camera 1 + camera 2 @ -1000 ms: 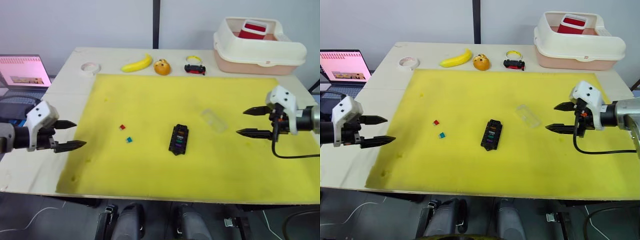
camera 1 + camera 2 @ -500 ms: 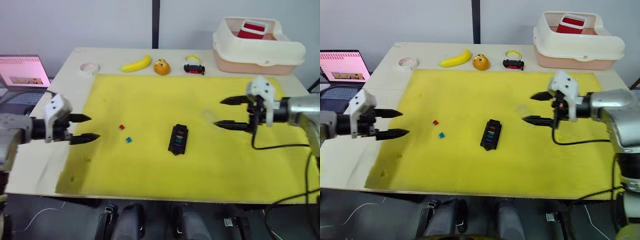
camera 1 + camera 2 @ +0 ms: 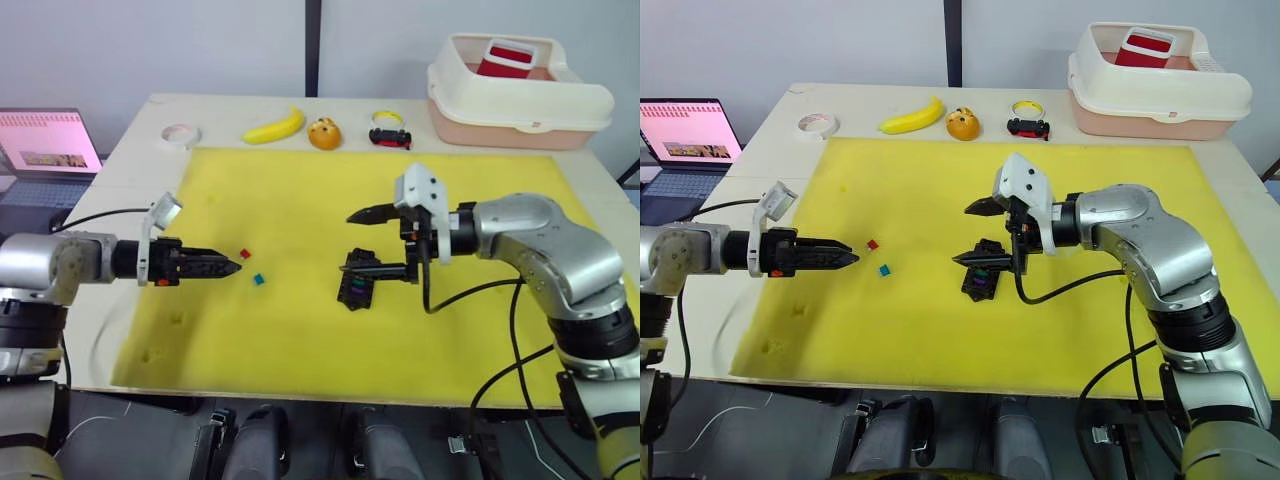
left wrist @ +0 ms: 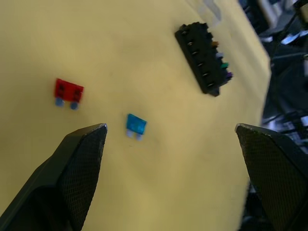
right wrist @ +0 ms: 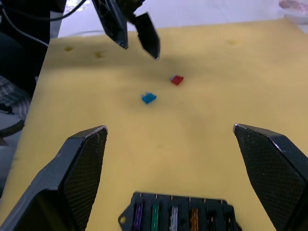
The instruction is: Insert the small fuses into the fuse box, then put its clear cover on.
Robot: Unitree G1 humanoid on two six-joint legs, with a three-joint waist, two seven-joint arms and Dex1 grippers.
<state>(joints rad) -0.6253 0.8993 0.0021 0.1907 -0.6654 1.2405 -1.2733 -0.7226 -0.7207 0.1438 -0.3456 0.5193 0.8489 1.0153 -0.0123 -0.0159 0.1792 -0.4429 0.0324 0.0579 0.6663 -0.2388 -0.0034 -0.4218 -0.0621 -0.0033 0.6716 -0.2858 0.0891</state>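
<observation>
The fuse box point(image 3: 358, 277) is located at the centre of the frame on the yellow mat point(image 3: 300, 200). Four fuses (purple, green, grey, amber) are seen seated in its slots in the right wrist view; the remaining slots at one end are judged empty. Two loose fuses are found left of centre: the red fuse point(image 3: 244, 254) and, just below it, the teal fuse point(image 3: 258, 280), apart from each other. The clear cover cannot be made out.

The left gripper point(image 3: 225, 266) is held low, just left of the red fuse, with its jaws spread wide in the left wrist view and nothing between them. The right gripper point(image 3: 365, 241) is positioned over the fuse box with its fingers wide apart, also empty.

The step in hand is judged to be pickup of a loose fuse. The fingers should be centred on one fuse only, narrowed before descent, and closed across the plastic body so the blades stay exposed. The soft mat may allow the fuse to tip; contact should be gentle.
</observation>
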